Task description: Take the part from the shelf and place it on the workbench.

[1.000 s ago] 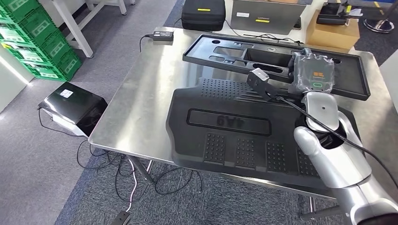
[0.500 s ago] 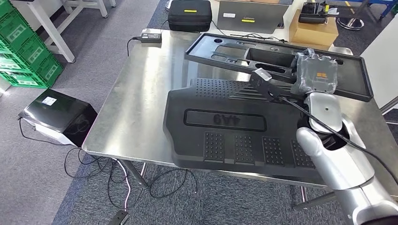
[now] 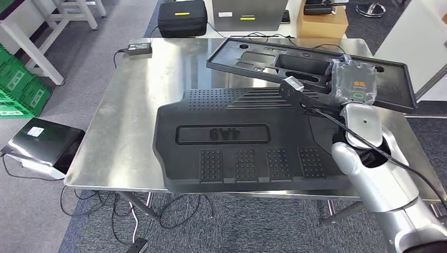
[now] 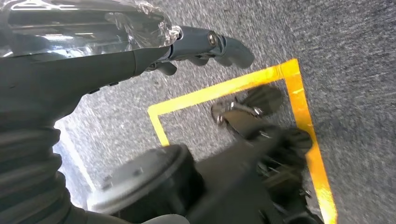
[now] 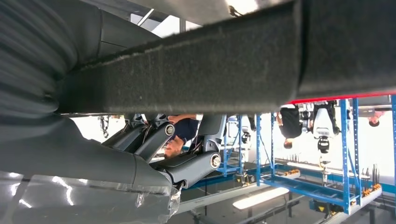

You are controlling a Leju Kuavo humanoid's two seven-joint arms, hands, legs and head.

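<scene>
Large black moulded plastic floor-mat part (image 3: 237, 139): right end hidden behind silver right forearm, lower right of head view. Right hand (image 3: 353, 81) under plastic-wrapped cover, fingers unseen there; can't tell grip. Raised lettering on part reads 4A9. Wrist view: dark fuzzy part edge (image 5: 233, 60) cut off at the right.

A black case (image 3: 182, 18), cardboard box (image 3: 321, 23) and green crates (image 3: 18, 89) surround the scene.
</scene>
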